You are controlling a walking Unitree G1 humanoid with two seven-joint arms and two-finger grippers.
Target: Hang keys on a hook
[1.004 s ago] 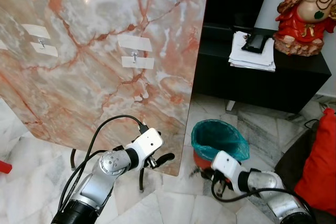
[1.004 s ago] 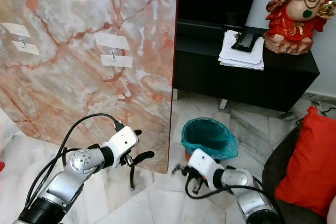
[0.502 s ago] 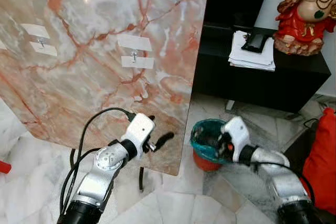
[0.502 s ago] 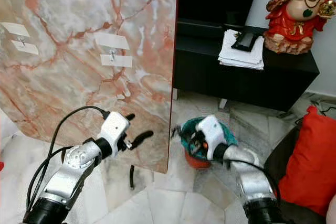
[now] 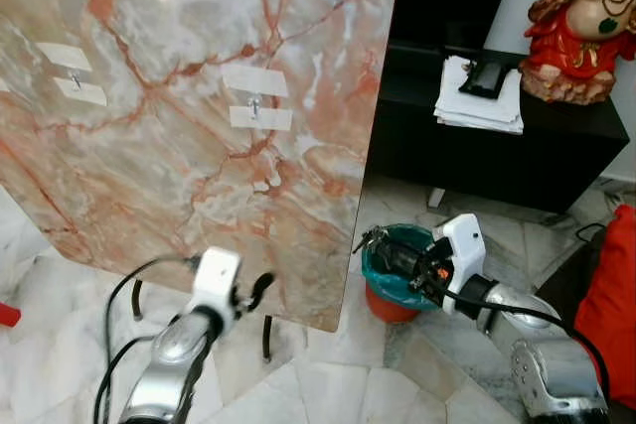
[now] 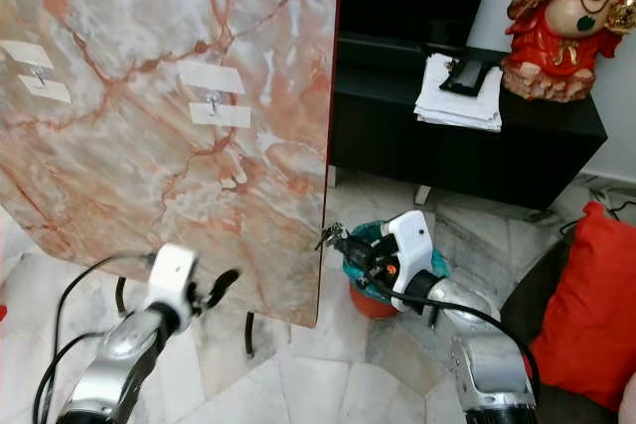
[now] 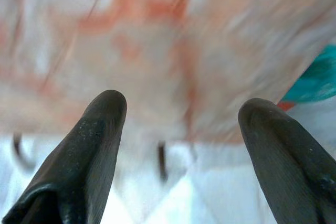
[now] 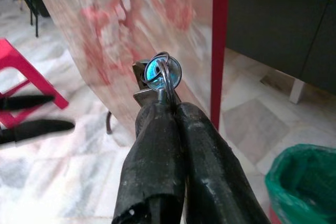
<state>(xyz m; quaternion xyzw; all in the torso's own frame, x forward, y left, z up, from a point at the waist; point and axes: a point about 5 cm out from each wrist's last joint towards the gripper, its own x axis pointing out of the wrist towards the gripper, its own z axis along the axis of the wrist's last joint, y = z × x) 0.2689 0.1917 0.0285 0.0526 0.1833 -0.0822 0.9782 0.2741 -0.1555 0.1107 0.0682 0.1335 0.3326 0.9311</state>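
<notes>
two hooks (image 5: pixel 254 104) sit on the marble board (image 5: pixel 179 67) while the right gripper (image 8: pixel 167 90) pinches the keys (image 8: pixel 161 72) near its right edge, left gripper (image 7: pixel 178 114) spread.

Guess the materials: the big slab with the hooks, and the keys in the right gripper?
Slab: looks like polished marble or a marble-look panel, with orange veins on grey-white and a glossy glare streak.
Keys, pinched in the right gripper: probably metal, with a thin shiny ring and a bluish reflective head.
</notes>
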